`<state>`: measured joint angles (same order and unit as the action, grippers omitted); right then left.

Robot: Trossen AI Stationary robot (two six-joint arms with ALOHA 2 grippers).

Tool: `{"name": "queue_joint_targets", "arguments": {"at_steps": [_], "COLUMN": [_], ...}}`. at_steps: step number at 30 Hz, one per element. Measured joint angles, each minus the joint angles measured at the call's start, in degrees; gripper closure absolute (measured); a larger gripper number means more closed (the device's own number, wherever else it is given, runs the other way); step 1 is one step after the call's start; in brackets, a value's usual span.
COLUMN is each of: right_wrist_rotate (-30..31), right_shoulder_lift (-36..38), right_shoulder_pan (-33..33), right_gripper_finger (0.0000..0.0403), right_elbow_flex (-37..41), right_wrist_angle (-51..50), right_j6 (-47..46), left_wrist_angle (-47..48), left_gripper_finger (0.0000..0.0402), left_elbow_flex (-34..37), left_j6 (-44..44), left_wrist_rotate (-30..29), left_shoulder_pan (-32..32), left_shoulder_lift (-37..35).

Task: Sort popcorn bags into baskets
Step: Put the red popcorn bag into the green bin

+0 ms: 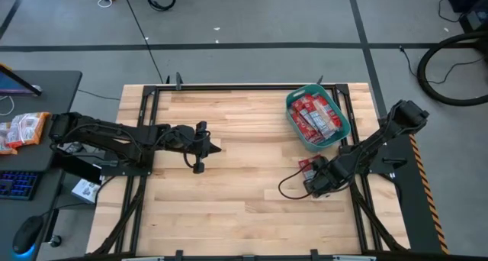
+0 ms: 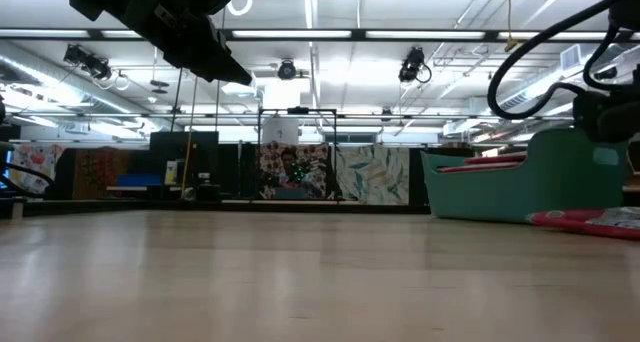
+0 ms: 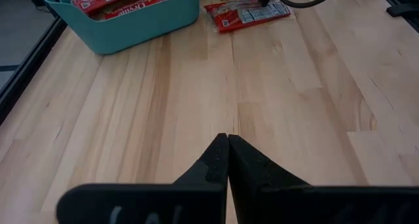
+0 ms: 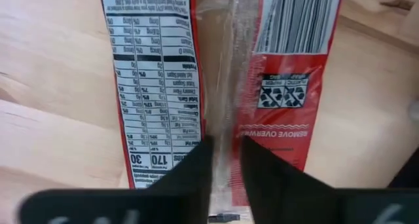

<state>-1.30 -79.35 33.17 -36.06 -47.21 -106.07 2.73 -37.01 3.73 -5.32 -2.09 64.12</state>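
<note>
A teal basket [image 1: 345, 128] stands at the table's far right and holds several red popcorn bags [image 1: 314, 114]; it also shows in the low view [image 2: 520, 187] and the left wrist view [image 3: 131, 21]. One red popcorn bag [image 1: 306, 165] lies flat on the wood just near of the basket, printed back up [image 4: 157, 73]. My right gripper [image 1: 311, 173] is over it, closing on it. My left gripper [image 1: 216, 148] hangs shut [image 3: 227, 140] above the table's left middle, well away from the bags. My right gripper [image 4: 226, 152] comes from above, pointing down, with the bag's clear back seam [image 4: 226, 112] between its two fingertips, near one short end. The fingers lie to either side of the seam, in line with it. The bag lies flat on the table [image 2: 590, 220].
Bare wood stretches across the middle and near part of the table. A black cable loop [image 1: 288, 186] trails beside my right gripper. Dark frame rails [image 1: 229, 86] run round the table. A side desk on the left carries orange-and-white packets [image 1: 23, 130] and a keyboard.
</note>
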Motion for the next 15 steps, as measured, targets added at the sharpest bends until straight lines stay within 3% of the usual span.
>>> {"name": "queue_joint_targets", "arguments": {"at_steps": [4, 10, 15], "right_wrist_rotate": [-0.19, 0.06, 3.65], "right_shoulder_lift": [-0.22, -0.25, -0.25], "right_shoulder_pan": [-0.13, -0.99, -2.38], "right_gripper_finger": [0.0390, 0.0395, 0.0398], "right_elbow_flex": [-1.05, -4.73, -11.52], "right_wrist_angle": [-0.89, -3.96, -7.29], "right_j6": [1.54, 3.11, 8.79], "left_wrist_angle": [-0.10, -1.09, -1.20], "left_gripper_finger": [0.0392, 0.0392, 0.0392], "left_elbow_flex": [0.00, 0.00, 0.00], "left_j6": [0.02, 0.02, 0.02], "left_wrist_rotate": [0.00, 0.01, 0.00], "left_shoulder_pan": [0.00, 0.00, 0.00], "left_shoulder_lift": [0.00, -0.01, -0.02]}}
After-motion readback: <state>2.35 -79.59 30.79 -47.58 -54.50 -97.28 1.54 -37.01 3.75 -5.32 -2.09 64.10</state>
